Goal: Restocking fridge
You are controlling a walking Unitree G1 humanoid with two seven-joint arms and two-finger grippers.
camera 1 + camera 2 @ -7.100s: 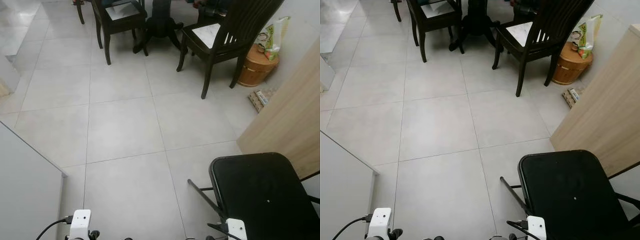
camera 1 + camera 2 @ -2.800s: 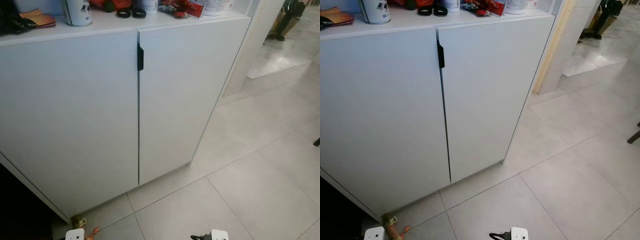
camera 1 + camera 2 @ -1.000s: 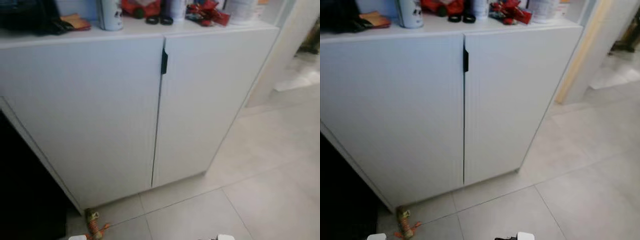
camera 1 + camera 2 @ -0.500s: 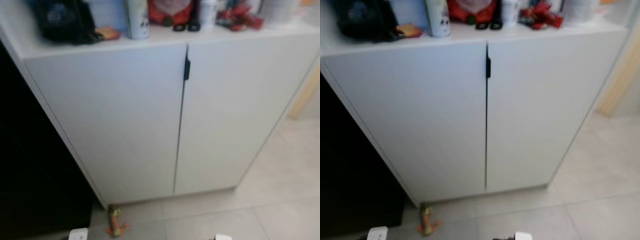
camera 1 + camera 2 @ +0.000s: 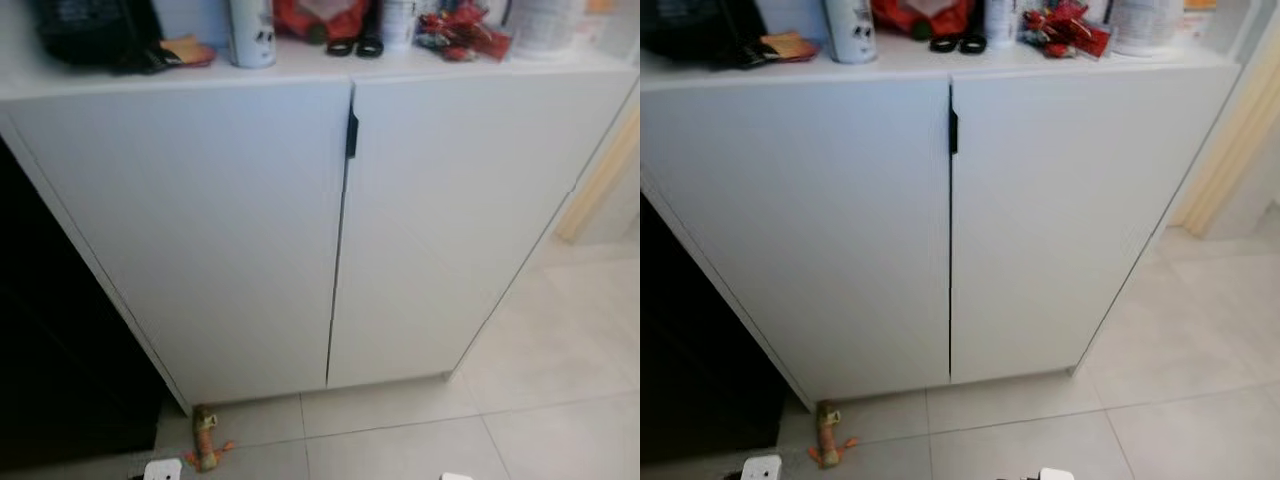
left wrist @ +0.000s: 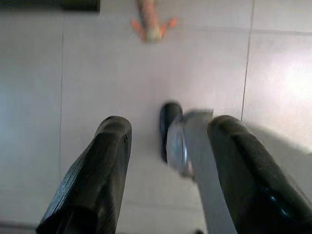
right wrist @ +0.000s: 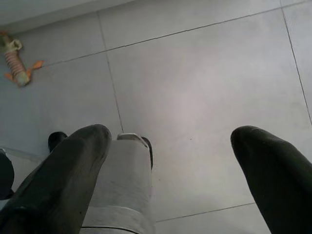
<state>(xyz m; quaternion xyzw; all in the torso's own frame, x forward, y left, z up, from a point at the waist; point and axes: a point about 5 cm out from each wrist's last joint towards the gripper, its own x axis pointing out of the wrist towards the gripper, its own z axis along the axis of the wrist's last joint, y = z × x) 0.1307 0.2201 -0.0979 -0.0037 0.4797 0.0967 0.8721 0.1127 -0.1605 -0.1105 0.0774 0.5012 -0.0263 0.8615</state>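
I face a white two-door cabinet (image 5: 240, 230) with a small black handle (image 5: 351, 133) at the seam between its shut doors. A tall dark mass (image 5: 50, 350) stands to the cabinet's left; I cannot tell what it is. Both arms hang low at my sides. In the left wrist view my left gripper (image 6: 168, 129) points down at the tiled floor, open and holding nothing. My right gripper (image 7: 170, 136) is also open and holding nothing above the tiles. My own grey leg (image 7: 122, 185) and dark foot show between the fingers.
The cabinet top carries a white can (image 5: 251, 30), red items (image 5: 460, 28), black rings (image 5: 355, 45) and a black bag (image 5: 90, 30). A small orange toy (image 5: 206, 438) lies on the floor at the cabinet's left foot. Pale tiled floor (image 5: 560, 400) extends to the right, past a wooden edge (image 5: 1230, 140).
The camera has turned from a dining area with chairs to this cabinet. In the last half second the picture shifted slightly and sharpened; the cabinet itself has not moved.
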